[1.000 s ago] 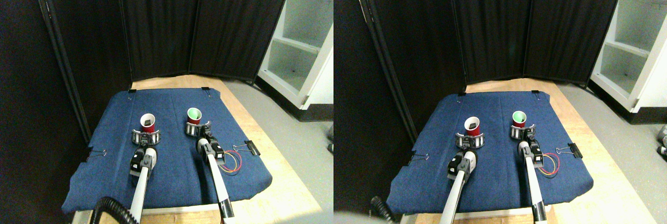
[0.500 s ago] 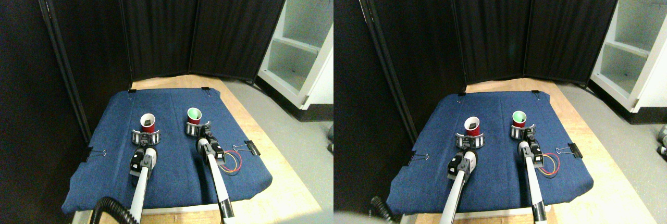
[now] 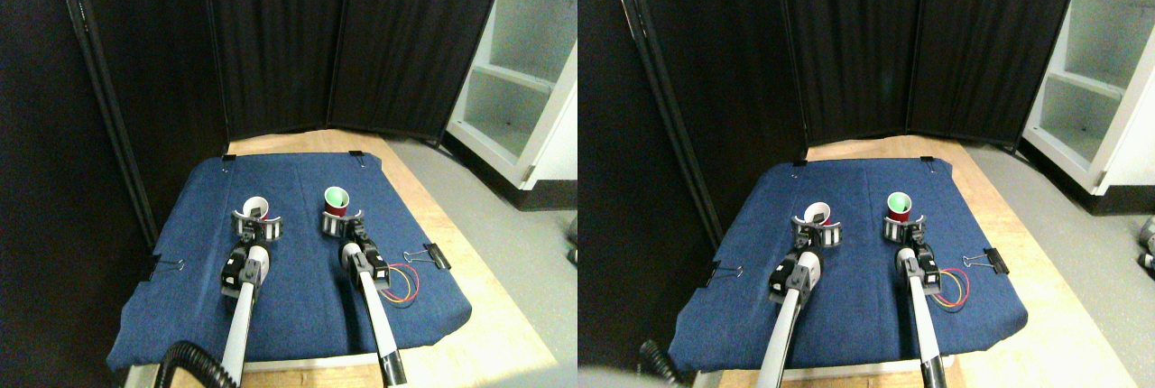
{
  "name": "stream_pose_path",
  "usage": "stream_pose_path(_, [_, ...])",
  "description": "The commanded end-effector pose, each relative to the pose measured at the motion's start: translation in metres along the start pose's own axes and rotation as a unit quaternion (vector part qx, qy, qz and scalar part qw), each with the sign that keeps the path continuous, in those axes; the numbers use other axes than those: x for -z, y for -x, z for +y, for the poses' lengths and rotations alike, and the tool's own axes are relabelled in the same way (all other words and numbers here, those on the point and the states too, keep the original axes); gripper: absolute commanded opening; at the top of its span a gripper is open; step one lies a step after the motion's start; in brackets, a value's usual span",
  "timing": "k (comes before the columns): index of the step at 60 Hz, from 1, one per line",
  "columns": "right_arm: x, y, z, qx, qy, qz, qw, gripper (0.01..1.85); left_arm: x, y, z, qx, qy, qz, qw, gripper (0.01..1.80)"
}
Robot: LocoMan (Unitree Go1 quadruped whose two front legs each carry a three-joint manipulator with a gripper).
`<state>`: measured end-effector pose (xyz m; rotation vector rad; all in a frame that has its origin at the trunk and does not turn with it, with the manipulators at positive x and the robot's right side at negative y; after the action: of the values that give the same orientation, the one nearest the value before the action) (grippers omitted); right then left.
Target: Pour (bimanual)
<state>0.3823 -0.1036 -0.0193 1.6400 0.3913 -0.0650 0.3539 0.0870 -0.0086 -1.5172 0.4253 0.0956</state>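
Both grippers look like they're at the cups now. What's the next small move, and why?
Probably close the left gripper on the left red cup, whose base already sits between its open jaws. The right gripper likewise brackets the cup with the green inside. Neither cup looks lifted off the blue cloth, so grasp before any pouring.

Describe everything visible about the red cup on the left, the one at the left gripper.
The left red cup is a small cup with a red outer wall and a white rim and interior. It stands on the blue cloth, roughly upright. The left gripper sits around its lower front, hiding most of the red wall; actual contact cannot be confirmed. Its contents cannot be made out.
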Motion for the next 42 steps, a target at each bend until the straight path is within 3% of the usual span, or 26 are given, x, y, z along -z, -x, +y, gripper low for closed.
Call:
stream_pose_path(1, [0.004,0.003,0.015,-0.037,0.009,0.006,0.999,1.07,0.000,0.005,-0.014,0.024,-0.011,0.006,1.000,1.34])
stream_pose_path(5, [0.005,0.003,0.017,-0.040,0.012,0.003,0.999,1.02,-0.001,0.004,-0.015,0.018,-0.002,0.018,1.000,1.29])
stream_pose_path(22, [0.004,-0.001,0.011,-0.023,0.009,0.004,1.000,1.16,-0.002,0.000,0.000,0.018,-0.004,-0.027,0.999,1.26])
stream_pose_path(42, [0.006,-0.013,0.011,-0.021,0.013,0.013,1.000,1.06,-0.008,-0.004,0.016,0.021,0.003,-0.032,0.999,1.17])
